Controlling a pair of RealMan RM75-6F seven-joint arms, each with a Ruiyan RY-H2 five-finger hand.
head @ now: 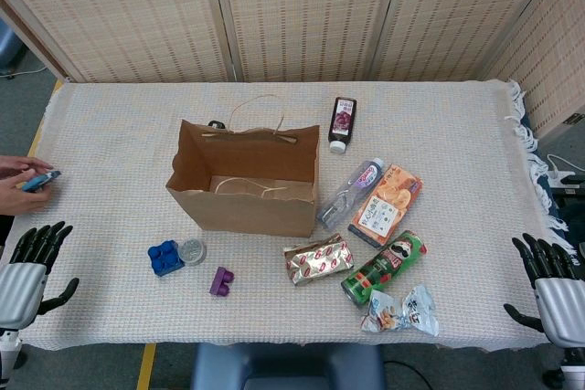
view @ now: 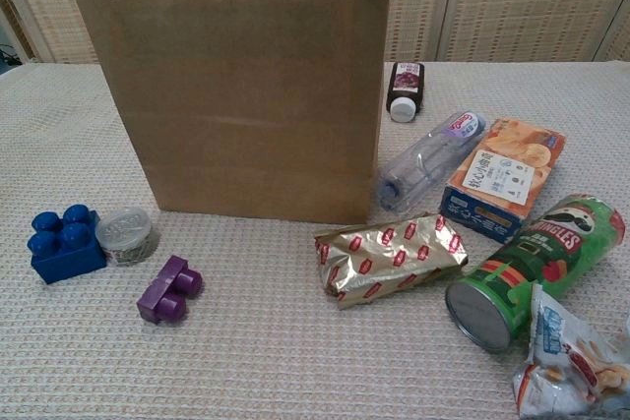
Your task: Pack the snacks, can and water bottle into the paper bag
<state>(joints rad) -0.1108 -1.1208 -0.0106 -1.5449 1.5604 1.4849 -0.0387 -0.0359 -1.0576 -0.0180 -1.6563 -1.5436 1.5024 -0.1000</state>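
Note:
A brown paper bag [head: 247, 194] [view: 241, 95] stands upright and open in the middle of the table. To its right lie a clear water bottle [head: 350, 193] [view: 429, 159], an orange snack box [head: 387, 203] [view: 504, 177], a gold-and-red snack packet [head: 318, 258] [view: 390, 257], a green Pringles can [head: 384, 267] [view: 536, 268] and a small clear snack bag [head: 402, 310] [view: 571, 361]. My left hand [head: 29, 262] hangs open off the table's left front edge. My right hand [head: 553, 276] hangs open off the right front edge. Neither touches anything.
A dark juice bottle [head: 342, 122] [view: 405, 90] lies to the right of the bag, toward the back. A blue brick [head: 165, 258] [view: 65, 243], a small round tin [head: 192, 250] [view: 125, 233] and a purple brick [head: 221, 280] [view: 169, 290] sit front left. A person's hand with a phone [head: 27, 184] reaches in at the left edge.

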